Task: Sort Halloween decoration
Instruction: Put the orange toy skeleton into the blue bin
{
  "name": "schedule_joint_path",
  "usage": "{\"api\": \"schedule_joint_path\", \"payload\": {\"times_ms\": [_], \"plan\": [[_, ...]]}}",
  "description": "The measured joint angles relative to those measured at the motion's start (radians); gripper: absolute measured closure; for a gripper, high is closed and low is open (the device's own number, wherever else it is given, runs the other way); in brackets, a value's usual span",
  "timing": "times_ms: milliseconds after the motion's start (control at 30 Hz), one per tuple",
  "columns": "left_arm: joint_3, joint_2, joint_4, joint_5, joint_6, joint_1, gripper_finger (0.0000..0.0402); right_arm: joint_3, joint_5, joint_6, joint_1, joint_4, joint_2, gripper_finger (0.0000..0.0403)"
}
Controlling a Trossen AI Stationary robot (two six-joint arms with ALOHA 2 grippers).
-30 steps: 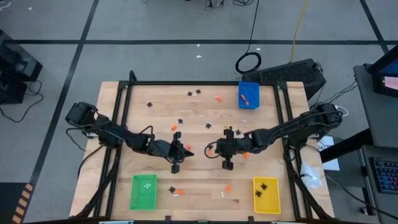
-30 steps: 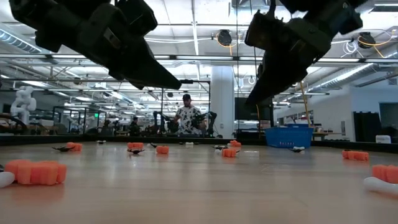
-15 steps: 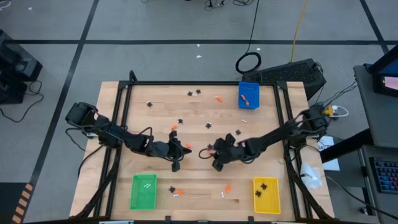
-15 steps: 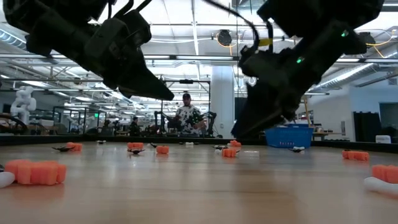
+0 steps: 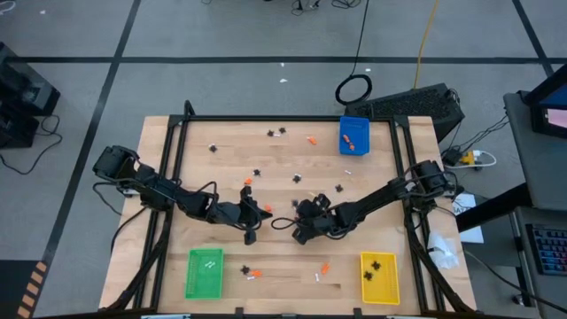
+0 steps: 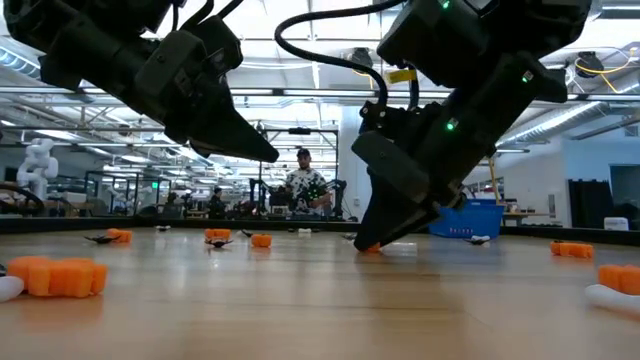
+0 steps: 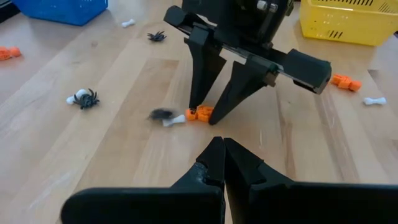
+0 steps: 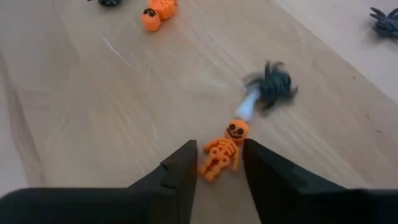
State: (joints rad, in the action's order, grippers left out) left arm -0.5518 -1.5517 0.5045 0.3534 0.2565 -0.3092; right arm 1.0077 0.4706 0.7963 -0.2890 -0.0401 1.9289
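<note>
Orange skeleton (image 8: 221, 153) between right pincer (image 8: 217, 168) fingers

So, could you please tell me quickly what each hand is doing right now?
Left hand: closed, empty, above the table.
Right hand: open, fingers down on either side of an orange skeleton figure, not yet gripping it.

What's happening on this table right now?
The right gripper is down at the wooden table, open, its fingers either side of a small orange skeleton figure that lies beside a black spider. The left gripper hovers shut just opposite it. Trinkets lie scattered across the table; green, yellow and blue trays each hold a few.
</note>
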Motion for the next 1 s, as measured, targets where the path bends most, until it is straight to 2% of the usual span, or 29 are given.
{"api": "schedule_joint_path", "payload": {"times_ms": [300,467,633,833,1000], "plan": [[0.0,0.0,-0.002,0.0,0.0,0.0,0.04,-0.006,-0.04,-0.098,-0.006,-0.033,-0.051,0.0393],[0.0,0.0,-0.002,0.0,0.0,0.0,0.04,-0.006,-0.064,-0.134,-0.007,-0.094,-0.154,0.0387],[0.0,0.0,-0.004,0.0,0.0,-0.001,0.04,-0.005,-0.047,-0.154,0.027,-0.258,-0.304,0.0392],[0.0,0.0,-0.007,0.0,0.002,-0.001,0.04,-0.004,0.049,-0.156,0.18,-0.59,-0.502,0.0392],[0.0,0.0,-0.006,0.0,0.002,-0.001,0.04,-0.004,0.056,-0.246,0.419,-0.745,-0.61,0.0391]]}}
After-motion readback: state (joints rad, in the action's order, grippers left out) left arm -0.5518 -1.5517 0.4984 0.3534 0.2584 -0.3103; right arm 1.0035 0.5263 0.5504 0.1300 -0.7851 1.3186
